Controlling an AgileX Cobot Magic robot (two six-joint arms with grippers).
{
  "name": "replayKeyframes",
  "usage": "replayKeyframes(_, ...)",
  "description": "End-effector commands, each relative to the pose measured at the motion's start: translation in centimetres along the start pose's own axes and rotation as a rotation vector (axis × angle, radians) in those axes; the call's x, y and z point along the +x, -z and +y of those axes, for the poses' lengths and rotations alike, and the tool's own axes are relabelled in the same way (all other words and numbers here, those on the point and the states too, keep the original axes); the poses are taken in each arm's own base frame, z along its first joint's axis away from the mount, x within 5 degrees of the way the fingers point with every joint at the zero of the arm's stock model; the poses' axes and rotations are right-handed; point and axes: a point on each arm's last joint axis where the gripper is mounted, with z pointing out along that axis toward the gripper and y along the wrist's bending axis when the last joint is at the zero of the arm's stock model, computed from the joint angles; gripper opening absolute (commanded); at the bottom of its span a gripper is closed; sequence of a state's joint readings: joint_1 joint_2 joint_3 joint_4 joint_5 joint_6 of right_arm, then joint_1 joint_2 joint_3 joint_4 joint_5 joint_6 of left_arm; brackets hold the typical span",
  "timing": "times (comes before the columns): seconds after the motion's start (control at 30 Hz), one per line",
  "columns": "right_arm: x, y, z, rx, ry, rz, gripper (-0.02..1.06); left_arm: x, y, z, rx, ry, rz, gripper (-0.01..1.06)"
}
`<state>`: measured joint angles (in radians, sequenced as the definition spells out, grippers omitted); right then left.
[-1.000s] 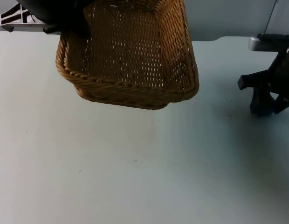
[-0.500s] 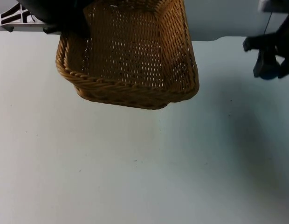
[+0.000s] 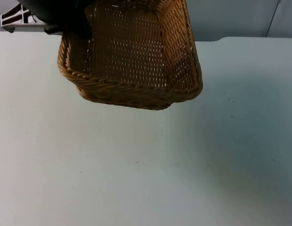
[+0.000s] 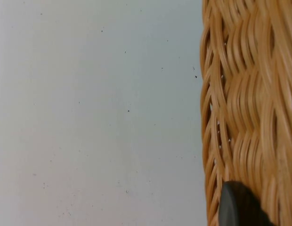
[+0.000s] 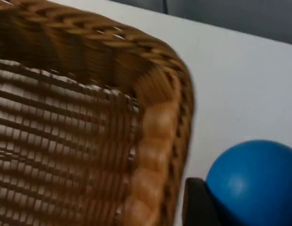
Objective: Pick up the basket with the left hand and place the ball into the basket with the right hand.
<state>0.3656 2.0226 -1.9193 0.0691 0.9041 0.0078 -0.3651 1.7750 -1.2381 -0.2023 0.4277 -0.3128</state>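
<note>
Top view shows us the basket (image 3: 129, 61) lifted off the table (image 3: 136, 165), tipped with its mouth facing up and forward, which we judge is meant to give the ball an open target. Our left gripper (image 4: 240, 207) clamps its woven wall, one fingertip pressed against the wicker. Our right gripper (image 5: 216, 207) carries the blue ball (image 5: 254, 183) pinched between its fingers, just beside the basket's rim and still outside it, so the drop is not yet made.
</note>
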Motion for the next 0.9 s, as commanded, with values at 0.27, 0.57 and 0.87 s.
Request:
replayKeyframes(0.27, -0.8, 0.0, 6.2, -0.095, 0.08, -0.061, 0.21, -0.2, 0.3, -1.0, 0.038, 0.012, -0.037, 0.0)
replayKeyframes(0.57, -0.6, -0.9, 7.5, -0.118, 0.094, -0.066, 0.21, -0.2, 0.3, -1.0, 0.038, 0.002, -0.034, 0.0)
replayKeyframes(0.87, 0.2, -3.0, 8.3, -0.201, 0.081, -0.02, 0.21, -0.2, 0.2, -0.9, 0.037, 0.01, -0.033, 0.0)
